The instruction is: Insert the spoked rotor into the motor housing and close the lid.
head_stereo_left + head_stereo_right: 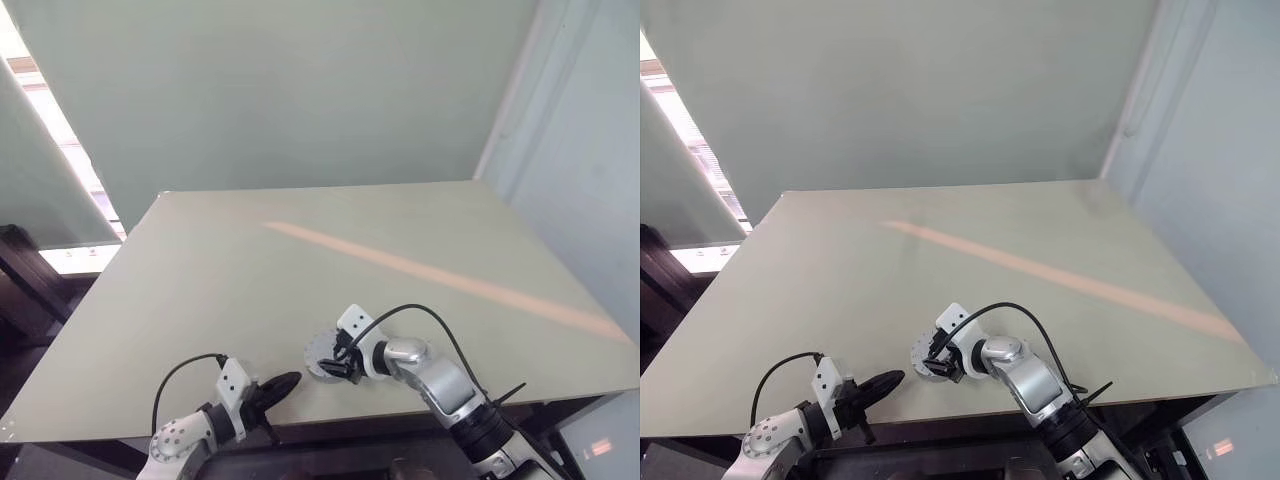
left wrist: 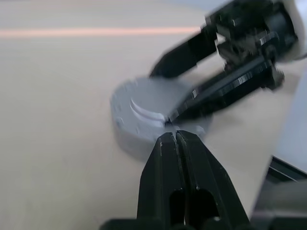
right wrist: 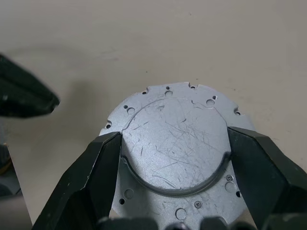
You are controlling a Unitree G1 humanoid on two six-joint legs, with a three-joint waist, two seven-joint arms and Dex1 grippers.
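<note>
A round silver-grey part, the lid (image 3: 175, 148), lies near the table's front edge with its scratched, raised face up and small holes around its flange. In the left wrist view it looks thick (image 2: 139, 120). The motor housing and the spoked rotor are hidden. My right gripper (image 3: 175, 136) comes down over the lid from the right, one finger (image 3: 103, 163) pressed against each side of the raised face. My left gripper (image 2: 175, 136) is shut on nothing, a short way to the lid's left at the table edge (image 1: 275, 388).
The pale green table (image 1: 300, 270) stretches far ahead, with an orange streak of light (image 1: 440, 275) across it. Its front edge runs just under both grippers. A wall stands behind the table.
</note>
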